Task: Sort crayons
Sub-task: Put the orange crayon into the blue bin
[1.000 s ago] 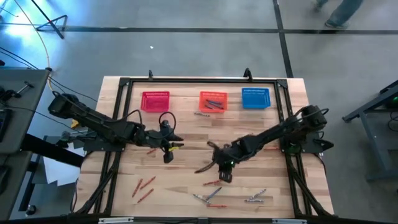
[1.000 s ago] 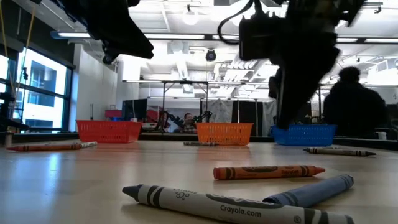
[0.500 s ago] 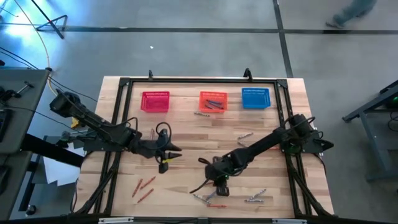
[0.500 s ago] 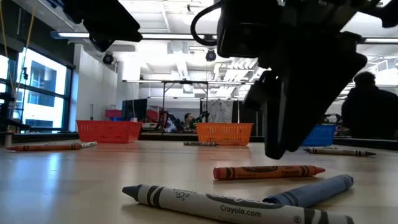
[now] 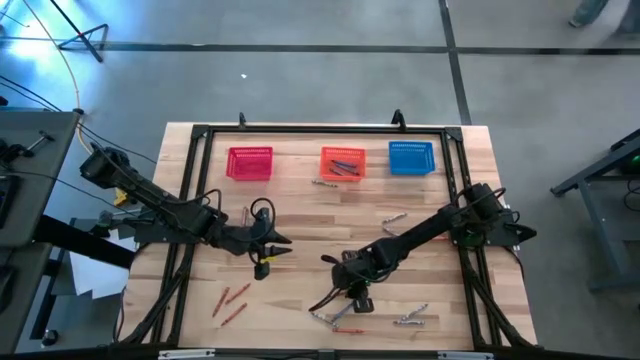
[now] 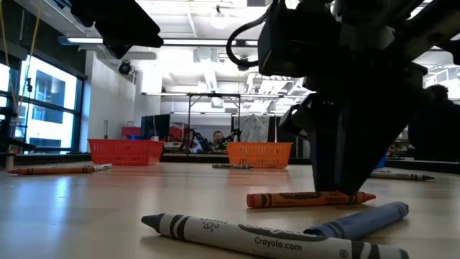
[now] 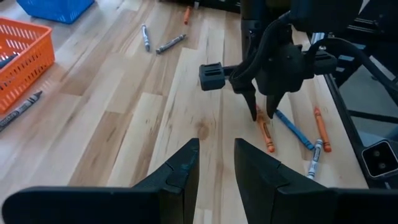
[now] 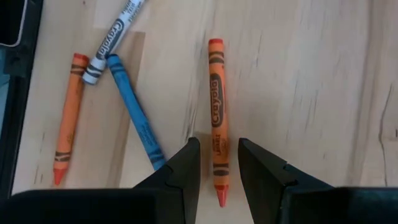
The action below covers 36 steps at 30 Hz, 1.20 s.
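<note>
My right gripper [image 8: 217, 171] stands open over the near middle of the table, pointing steeply down. Its fingertips straddle the near end of an orange crayon [image 8: 216, 106] that lies flat on the wood; I cannot tell whether they touch it. The low view shows the fingers [image 6: 338, 183] come down to that crayon [image 6: 287, 198]. Beside it lie a blue crayon [image 8: 135, 115], a grey one [image 8: 115, 34] and another orange one [image 8: 67, 112]. My left gripper [image 7: 216, 165] hangs open above the table's left middle, with nothing between its fingers.
Red [image 5: 250, 162], orange [image 5: 342, 162] and blue [image 5: 411, 158] mesh baskets stand in a row at the far edge. Loose crayons lie at the near left [image 5: 230, 298], near right [image 5: 410, 320], right middle [image 5: 393, 218] and before the orange basket [image 5: 325, 184].
My right gripper has gone toward the table's near edge and down, rolling its wrist, until its open fingers stand over the orange crayon. My left gripper has swung a little toward the near edge, then kept still. No crayon has moved.
</note>
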Motion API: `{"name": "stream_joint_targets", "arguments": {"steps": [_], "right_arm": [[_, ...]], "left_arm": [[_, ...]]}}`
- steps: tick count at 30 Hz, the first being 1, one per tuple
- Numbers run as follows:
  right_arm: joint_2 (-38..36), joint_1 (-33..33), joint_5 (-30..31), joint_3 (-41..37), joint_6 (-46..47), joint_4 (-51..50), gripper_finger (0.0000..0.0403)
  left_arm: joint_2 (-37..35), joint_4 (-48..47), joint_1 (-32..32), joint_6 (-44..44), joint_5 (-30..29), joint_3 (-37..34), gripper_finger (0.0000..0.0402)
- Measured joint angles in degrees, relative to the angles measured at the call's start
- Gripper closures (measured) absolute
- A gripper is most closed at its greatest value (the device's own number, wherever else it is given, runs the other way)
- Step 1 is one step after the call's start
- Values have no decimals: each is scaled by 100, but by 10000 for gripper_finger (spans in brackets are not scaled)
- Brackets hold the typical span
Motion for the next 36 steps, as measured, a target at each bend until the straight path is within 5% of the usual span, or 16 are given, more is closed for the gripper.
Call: {"name": "stream_joint_targets", "arguments": {"steps": [19,36], "right_arm": [[228,-462,-664,17,-1191,4,300],[376,-450,10,30,-1865,-200,300]], "left_arm": [[0,-9,0,307,4,0,314],[0,-2,0,138,17,0,314]]}}
